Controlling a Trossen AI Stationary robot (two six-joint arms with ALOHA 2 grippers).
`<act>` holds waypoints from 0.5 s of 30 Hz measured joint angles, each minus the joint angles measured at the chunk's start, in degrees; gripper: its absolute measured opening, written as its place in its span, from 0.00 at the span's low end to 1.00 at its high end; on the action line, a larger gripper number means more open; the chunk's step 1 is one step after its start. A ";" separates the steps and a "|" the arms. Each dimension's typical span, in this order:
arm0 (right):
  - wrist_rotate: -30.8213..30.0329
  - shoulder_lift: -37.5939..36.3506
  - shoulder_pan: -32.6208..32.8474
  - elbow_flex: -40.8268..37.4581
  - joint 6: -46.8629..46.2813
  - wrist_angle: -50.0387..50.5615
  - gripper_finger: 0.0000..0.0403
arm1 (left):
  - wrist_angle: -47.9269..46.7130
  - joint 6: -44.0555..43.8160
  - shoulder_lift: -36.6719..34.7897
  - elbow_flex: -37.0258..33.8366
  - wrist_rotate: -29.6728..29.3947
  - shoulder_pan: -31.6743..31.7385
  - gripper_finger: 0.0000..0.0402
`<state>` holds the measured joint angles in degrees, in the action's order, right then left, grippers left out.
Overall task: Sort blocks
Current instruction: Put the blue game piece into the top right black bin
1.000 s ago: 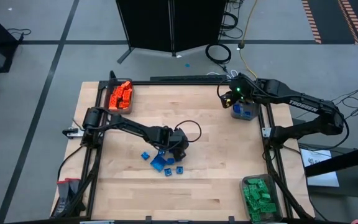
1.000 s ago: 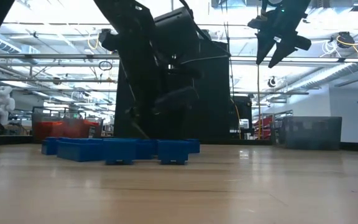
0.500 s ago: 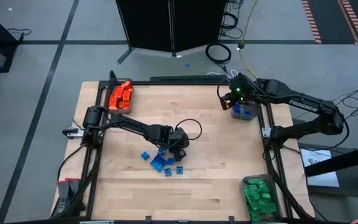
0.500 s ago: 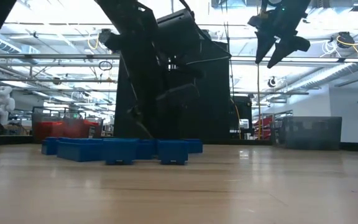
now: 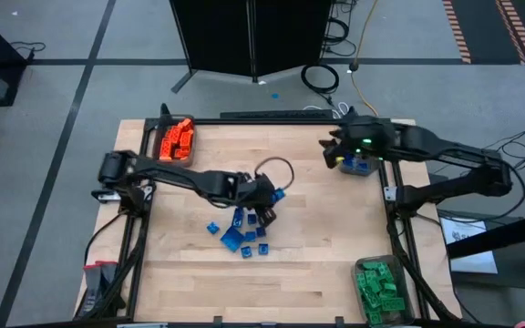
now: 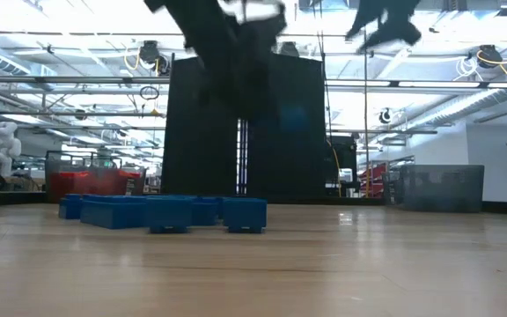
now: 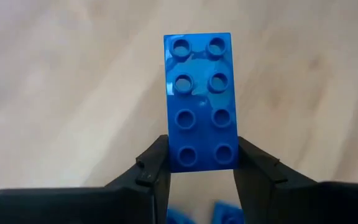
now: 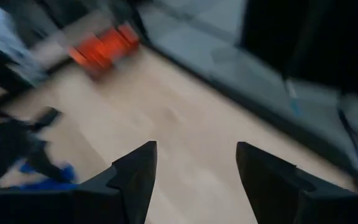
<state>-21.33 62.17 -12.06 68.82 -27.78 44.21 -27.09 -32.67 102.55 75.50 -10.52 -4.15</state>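
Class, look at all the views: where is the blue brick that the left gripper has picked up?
The blue brick is clamped between the left gripper fingers, lifted above mid-table; in the high view it hangs just right of the loose blue bricks.

Light falls evenly from above in the high view: the wooden table [image 5: 308, 264] is bright and soft, with only faint shadows. The low view looks into strong backlight from ceiling lamps [image 6: 487, 57], so the arms overhead read as smeared dark silhouettes. The left wrist view is sharp on the blue brick [image 7: 199, 99], which carries a pale sheen, while the wood behind is out of focus. The right wrist view is heavily motion-blurred throughout.
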 joint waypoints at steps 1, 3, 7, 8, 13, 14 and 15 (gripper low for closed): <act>-0.63 -1.65 1.34 0.00 2.07 -2.46 0.53 | 0.34 -0.02 -1.70 0.04 -1.16 -0.07 0.31; -1.01 -5.12 3.92 0.00 7.03 -6.68 0.53 | 1.43 0.00 -5.39 0.07 -3.89 -0.55 0.31; 1.50 -12.03 9.47 -0.54 12.49 -15.30 0.53 | 8.18 2.22 -12.64 0.08 -10.38 -2.46 0.31; 3.13 -13.27 10.56 -1.14 13.41 -18.55 0.53 | 11.03 3.74 -14.21 0.11 -11.55 -3.09 0.31; 10.86 -14.52 14.79 -4.02 13.97 -31.93 0.53 | 27.79 14.83 -17.80 0.20 -16.04 -5.95 0.31; 12.11 -13.73 15.49 -4.55 14.11 -33.39 0.53 | 30.65 17.19 -17.93 0.20 -16.46 -6.44 0.31; 13.26 -12.75 16.13 -4.81 14.62 -34.96 0.53 | 33.07 19.61 -17.98 0.20 -16.48 -6.80 0.31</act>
<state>-8.07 49.41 4.07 64.00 -13.15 9.25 5.97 -13.06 84.58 75.70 -27.00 -10.95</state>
